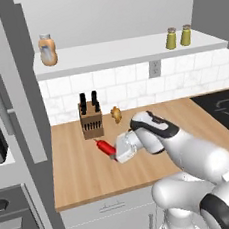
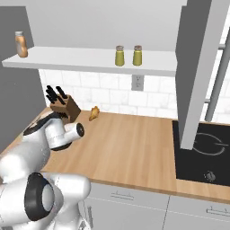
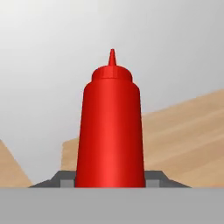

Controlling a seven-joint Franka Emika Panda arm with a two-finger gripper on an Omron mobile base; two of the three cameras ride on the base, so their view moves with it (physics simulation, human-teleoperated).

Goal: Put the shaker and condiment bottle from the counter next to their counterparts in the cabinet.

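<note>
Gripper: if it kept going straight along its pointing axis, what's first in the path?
The gripper is shut on the condiment bottle, aimed left across the counter. The counter or the grey side wall at left looks like the first thing in line, though depth is unclear.

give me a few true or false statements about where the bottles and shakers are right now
1. Two shakers stand side by side on the cabinet shelf. True.
2. The red condiment bottle stands upright on the counter. False: it is tilted, held between the jaws of the gripper.
3. The orange sauce bottle stands next to the shakers. False: it is at the shelf's far end from them.
4. A knife block sits on the counter by the tiled wall. True.
5. The small tan-brown item sits on the shelf. False: it is on the counter.
</note>
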